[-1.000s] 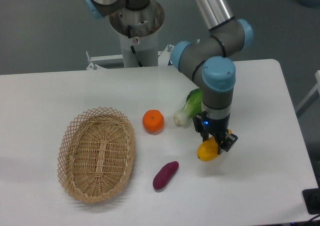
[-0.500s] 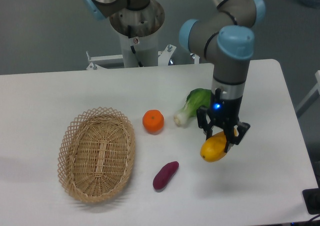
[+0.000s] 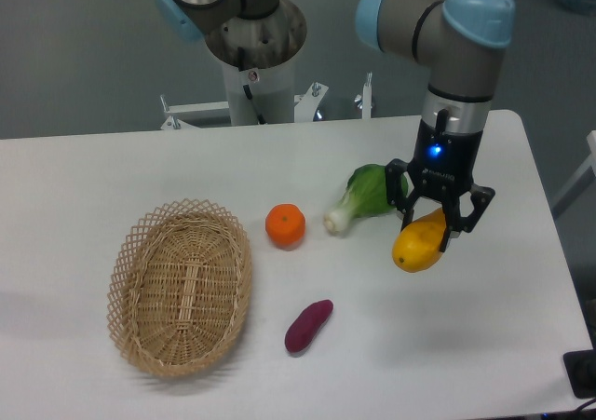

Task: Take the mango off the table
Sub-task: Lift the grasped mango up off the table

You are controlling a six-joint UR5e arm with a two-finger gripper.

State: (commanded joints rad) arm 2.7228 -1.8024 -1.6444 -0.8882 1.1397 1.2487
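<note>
An oval basket (image 3: 181,298) woven of pale tan wicker, with an open lattice rim, sat on the left part of the large flat white counter (image 3: 112,178), and nothing lay inside it. Right of the basket sat a round orange fruit (image 3: 285,225) with a dimpled skin, and below that a small, dull purple sweet potato (image 3: 308,325), tapered at both ends. A leafy green vegetable (image 3: 365,196) with a pale white stalk lay just right of the orange. The black two-fingered hand (image 3: 430,234) of the grey and blue arm pointed down and was clamped on the smooth, elongated yellow mango (image 3: 418,244) with an orange tint. The mango hung tilted, clear of the counter, near the green vegetable.
</note>
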